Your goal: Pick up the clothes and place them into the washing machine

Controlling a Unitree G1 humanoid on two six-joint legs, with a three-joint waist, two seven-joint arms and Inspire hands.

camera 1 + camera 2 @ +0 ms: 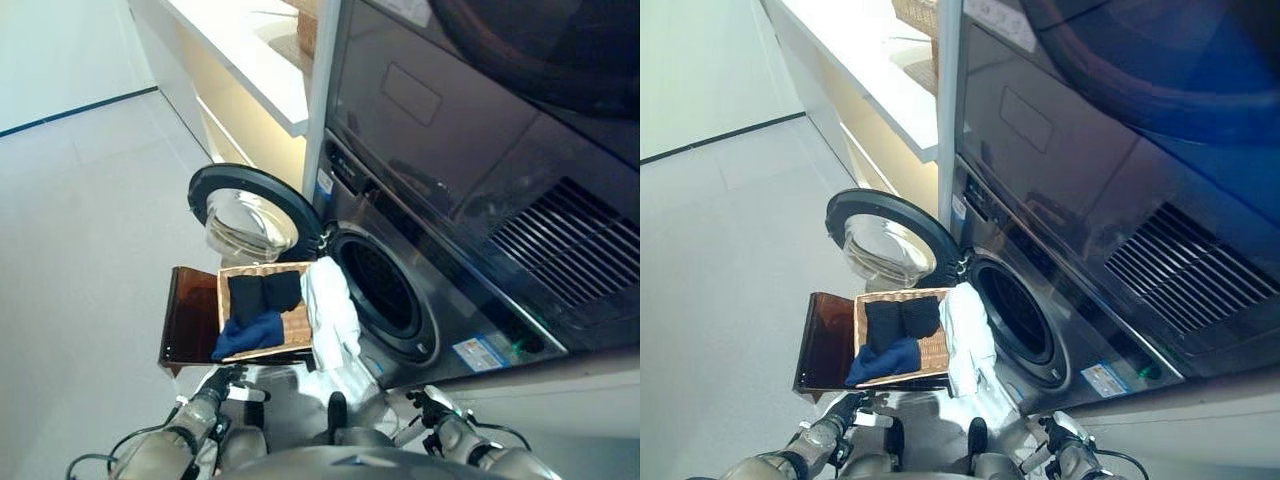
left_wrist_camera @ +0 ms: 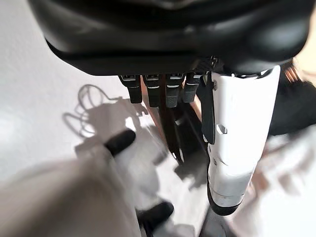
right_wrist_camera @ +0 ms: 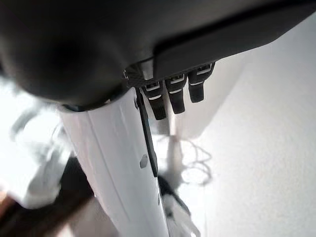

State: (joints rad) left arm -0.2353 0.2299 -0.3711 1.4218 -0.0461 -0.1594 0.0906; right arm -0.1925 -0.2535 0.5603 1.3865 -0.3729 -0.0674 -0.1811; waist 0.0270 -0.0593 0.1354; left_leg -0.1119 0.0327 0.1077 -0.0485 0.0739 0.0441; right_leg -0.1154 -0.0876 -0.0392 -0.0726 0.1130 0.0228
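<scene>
A wicker basket (image 1: 298,328) stands on a brown stand (image 1: 190,318) in front of the washing machine. In it lie a black garment (image 1: 262,292) and a blue garment (image 1: 250,334). A white garment (image 1: 332,310) hangs over the basket's edge nearest the drum opening (image 1: 385,290). The round door (image 1: 250,220) is swung open to the left. My left hand (image 1: 222,385) hangs low, just below the stand, with relaxed fingers (image 2: 150,91) and nothing in it. My right hand (image 1: 430,405) is low beside the machine's front, also open and holding nothing; its white thumb (image 3: 118,163) is straight.
A second dark appliance (image 1: 480,120) with a vent grille is stacked above the washer. A white counter (image 1: 250,55) with shelves runs along the wall behind the door. Pale floor (image 1: 90,250) stretches out to the left.
</scene>
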